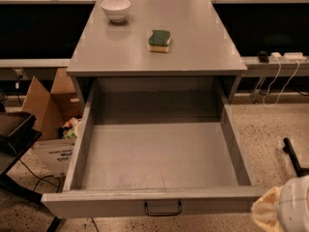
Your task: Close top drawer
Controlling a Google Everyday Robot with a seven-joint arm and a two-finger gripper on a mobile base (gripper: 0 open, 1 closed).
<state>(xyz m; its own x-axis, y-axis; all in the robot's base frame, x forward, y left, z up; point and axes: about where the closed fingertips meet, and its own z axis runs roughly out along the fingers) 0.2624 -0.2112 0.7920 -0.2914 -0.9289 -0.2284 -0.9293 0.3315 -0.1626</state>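
The top drawer [159,156] of the grey cabinet is pulled fully out toward me, a deep plain grey box with nothing inside. Its flat front [96,204] runs along the bottom of the view, with a small dark wire handle [162,209] at centre. My gripper [285,211] shows only as a pale, cream and white shape at the bottom right corner, just right of the drawer front's right end. I cannot tell whether it touches the drawer.
On the cabinet top [193,47] stand a white bowl [115,8] at the back left and a green-and-yellow sponge [159,40]. An open cardboard box [50,110] sits on the floor to the left, beside a dark stand [14,134]. Cables [280,81] hang at the right.
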